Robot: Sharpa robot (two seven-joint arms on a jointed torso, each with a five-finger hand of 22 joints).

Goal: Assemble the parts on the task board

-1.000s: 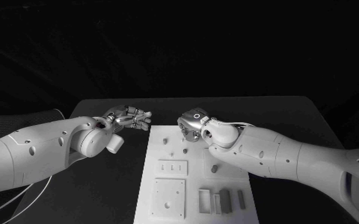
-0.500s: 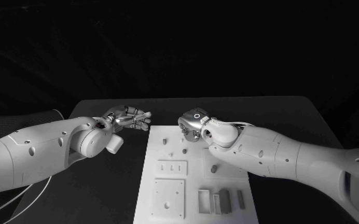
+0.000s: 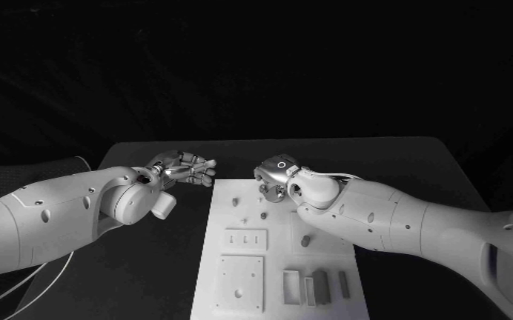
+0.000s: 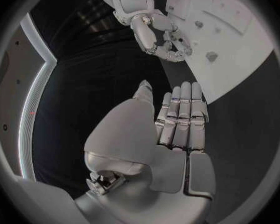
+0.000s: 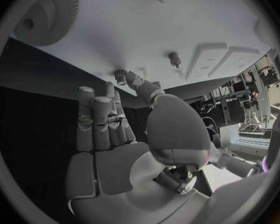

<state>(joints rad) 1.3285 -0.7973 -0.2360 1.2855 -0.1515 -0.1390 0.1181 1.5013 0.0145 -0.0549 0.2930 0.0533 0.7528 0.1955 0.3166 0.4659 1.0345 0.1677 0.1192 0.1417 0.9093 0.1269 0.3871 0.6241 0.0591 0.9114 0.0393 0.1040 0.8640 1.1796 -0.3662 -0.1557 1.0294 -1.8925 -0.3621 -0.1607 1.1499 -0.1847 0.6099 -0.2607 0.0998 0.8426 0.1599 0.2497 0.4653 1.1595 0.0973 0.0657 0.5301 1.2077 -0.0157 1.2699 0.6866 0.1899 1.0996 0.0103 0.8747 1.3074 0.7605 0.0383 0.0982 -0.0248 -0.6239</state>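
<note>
Currently the task board point(image 3: 280, 261) lies mid-table on the black table point(image 3: 416, 164), long axis running away from the robot. Small grey parts point(image 3: 306, 241) stand on it; more sit nr the board's close end by the slots. Left hand point(image 3: 184, 168) hovers just off the board's far left corner, fingers straight and side by side, holding nothing. Right hand point(image 3: 275, 179) is over the board's far end, fingers curled in; fingertips point(image 5: 124, 77) nr a small knurled part point(image 5: 120, 75). Contact: cannot tell.
</note>
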